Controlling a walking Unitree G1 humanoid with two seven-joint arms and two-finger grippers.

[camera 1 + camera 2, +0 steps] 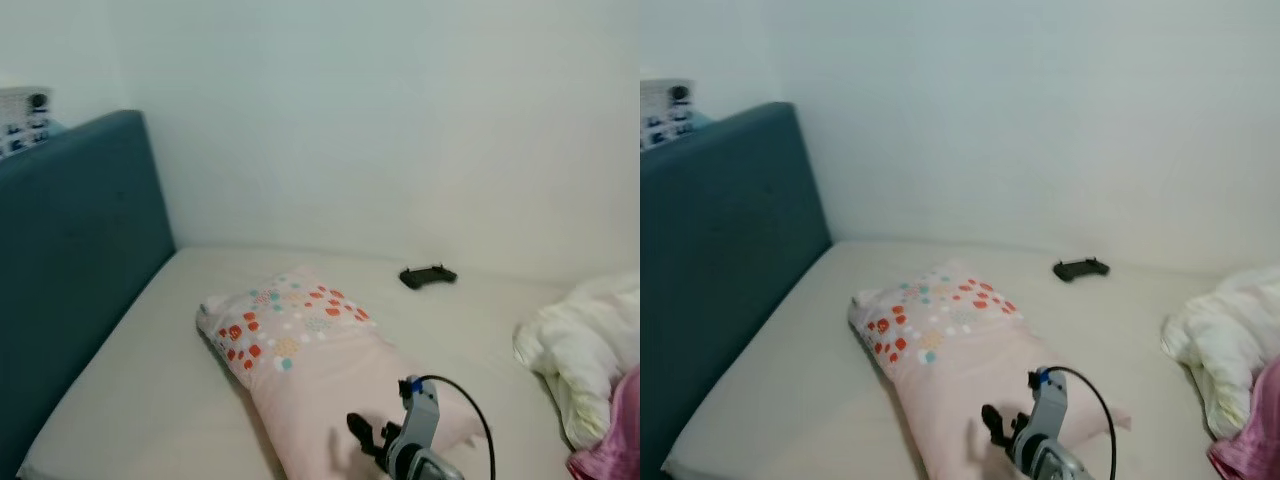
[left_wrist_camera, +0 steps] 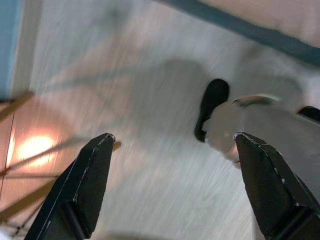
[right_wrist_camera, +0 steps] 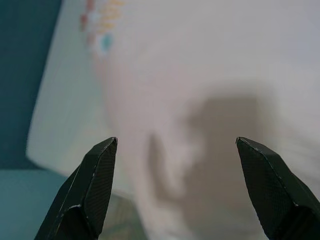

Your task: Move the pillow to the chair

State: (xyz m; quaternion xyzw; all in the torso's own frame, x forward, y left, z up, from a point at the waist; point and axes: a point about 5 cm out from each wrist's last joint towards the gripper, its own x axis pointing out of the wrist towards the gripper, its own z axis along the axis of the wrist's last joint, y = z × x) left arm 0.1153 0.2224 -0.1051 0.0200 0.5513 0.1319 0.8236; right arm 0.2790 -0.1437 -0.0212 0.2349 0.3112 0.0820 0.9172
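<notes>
Teal headboard (image 1: 70, 270) flanks our bed (image 1: 150, 380); a white duvet (image 1: 580, 350) bunches at right, a black controller (image 1: 428, 276) lies near the wall. Our pink pillow (image 1: 310, 370), dotted at one end, lies mid-bed. Right gripper (image 3: 175, 165) hovers over it, jaws spread; left gripper (image 2: 172, 165) also spread, above floor (image 2: 150, 90).

pillow (image 1: 310, 350) on bed (image 1: 140, 390), headboard (image 1: 70, 250) left

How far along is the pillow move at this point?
Nothing looks done yet: the pillow lies flat on the bed. In hand: the right gripper hovers open above the pillow's near end, not touching. The left gripper hangs open over the floor. Left: grasping, lifting, carrying to the chair.
</notes>
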